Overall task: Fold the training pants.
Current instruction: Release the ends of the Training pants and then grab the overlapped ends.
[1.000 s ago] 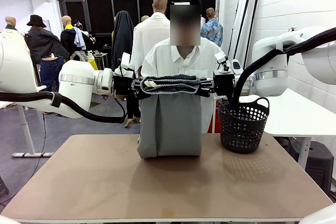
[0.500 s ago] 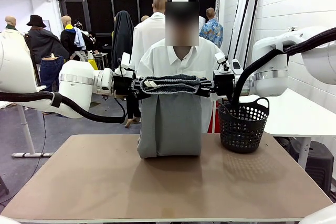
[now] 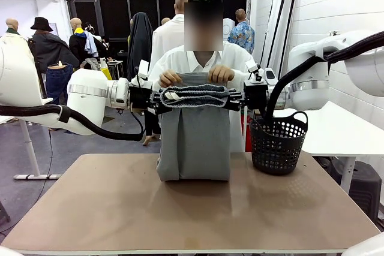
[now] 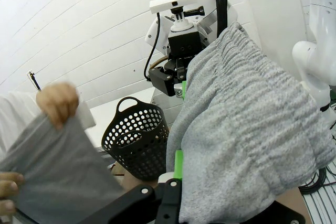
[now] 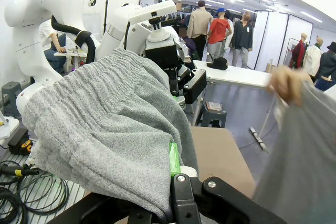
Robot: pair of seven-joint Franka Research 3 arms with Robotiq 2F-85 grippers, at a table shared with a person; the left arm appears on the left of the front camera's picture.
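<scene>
I have the left gripper (image 3: 157, 97) and the right gripper (image 3: 235, 97) each pinching one end of the gathered waistband of the training pants (image 3: 195, 142), which is stretched level between them above the table (image 3: 180, 220). The legs hang down to the tabletop beside the black basket (image 3: 278, 142). The person's hands (image 3: 170, 77) grasp grey fabric just behind the waistband.

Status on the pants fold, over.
Left end effector, right end effector shut on pants at waistband. Hanging to table. Person's hands hold fabric behind. Basket beside, apart.
</scene>
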